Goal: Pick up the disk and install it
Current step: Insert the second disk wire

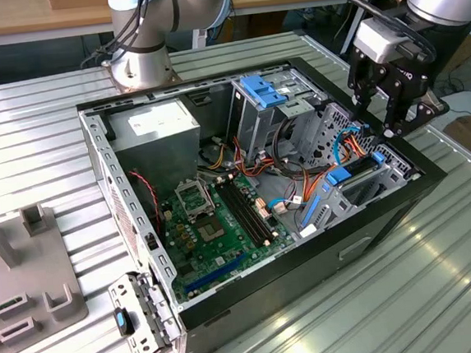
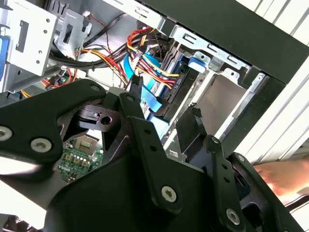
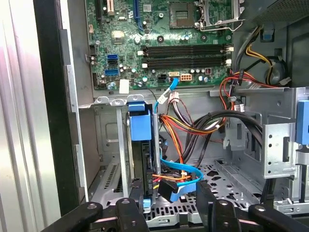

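The disk (image 3: 141, 126) stands on edge in the drive bay of the open computer case (image 1: 386, 204), blue end tab up, cables (image 3: 181, 176) beside it. My gripper (image 1: 387, 118) hangs just above that bay, jaws spread and empty. The green motherboard (image 1: 215, 228) lies deeper in the case.

The computer case (image 1: 387, 213) is set on the surface (image 1: 443, 290). The disk (image 3: 145, 159) is seated on edge in a bay at the case's corner, with the pincer (image 1: 384, 126) poised just above.
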`<act>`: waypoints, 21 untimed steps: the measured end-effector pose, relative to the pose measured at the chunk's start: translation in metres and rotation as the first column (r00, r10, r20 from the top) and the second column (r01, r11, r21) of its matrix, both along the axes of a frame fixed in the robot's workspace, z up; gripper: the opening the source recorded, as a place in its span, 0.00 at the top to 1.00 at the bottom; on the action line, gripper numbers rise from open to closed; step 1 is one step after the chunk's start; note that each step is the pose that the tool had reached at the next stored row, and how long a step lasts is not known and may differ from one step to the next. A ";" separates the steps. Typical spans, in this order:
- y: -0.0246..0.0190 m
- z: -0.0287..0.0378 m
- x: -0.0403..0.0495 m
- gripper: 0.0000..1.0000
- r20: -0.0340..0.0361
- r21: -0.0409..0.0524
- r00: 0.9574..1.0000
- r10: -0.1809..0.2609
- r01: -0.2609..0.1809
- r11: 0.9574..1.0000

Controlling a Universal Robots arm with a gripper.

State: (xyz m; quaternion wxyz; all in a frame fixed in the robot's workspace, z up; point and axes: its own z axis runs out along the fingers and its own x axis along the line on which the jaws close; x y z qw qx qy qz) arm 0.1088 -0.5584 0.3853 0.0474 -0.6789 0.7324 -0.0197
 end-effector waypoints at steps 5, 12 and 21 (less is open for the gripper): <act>0.0002 0.0000 0.0000 0.65 0.000 0.000 1.000 0.000 0.000 1.000; 0.0003 0.0001 0.0000 0.73 0.000 0.000 1.000 0.000 0.000 1.000; 0.0005 0.0000 0.0000 0.83 0.000 0.000 1.000 0.000 0.000 1.000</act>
